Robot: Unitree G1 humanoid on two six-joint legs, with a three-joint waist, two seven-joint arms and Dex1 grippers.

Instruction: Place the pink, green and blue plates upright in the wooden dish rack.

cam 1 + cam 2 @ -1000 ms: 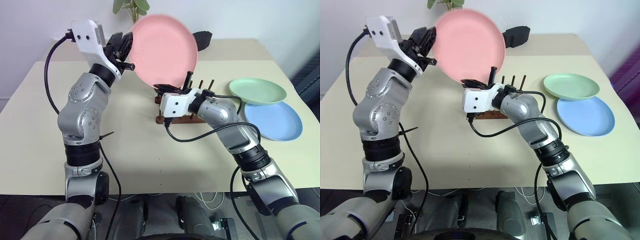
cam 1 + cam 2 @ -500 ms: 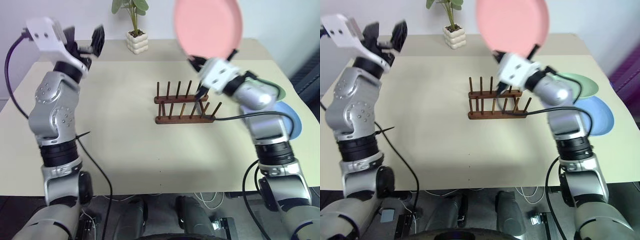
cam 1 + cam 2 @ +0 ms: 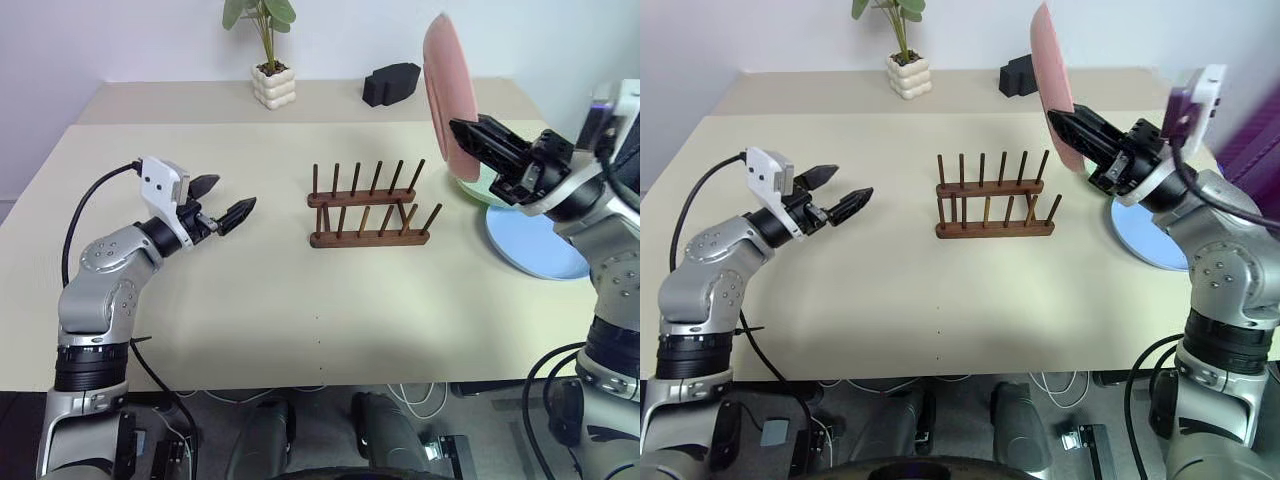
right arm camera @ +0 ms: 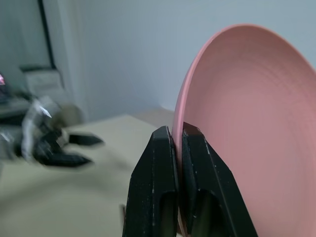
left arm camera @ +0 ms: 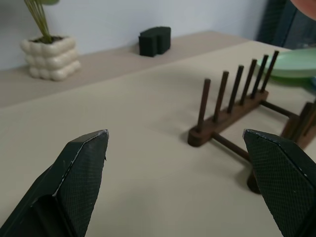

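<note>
No text, label, brand, number or sign can be read anywhere.

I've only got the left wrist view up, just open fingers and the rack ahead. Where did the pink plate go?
Observer: The right gripper holds the pink plate by its rim, on edge, up in the air to the right of the wooden dish rack.
Operator: Any plate in the rack yet?
Observer: No, every slot is bare.
Operator: I see green at my edge. Where's the blue one?
Observer: The blue plate lies flat on the table, right of the rack, with the green plate overlapping its far edge.
</note>
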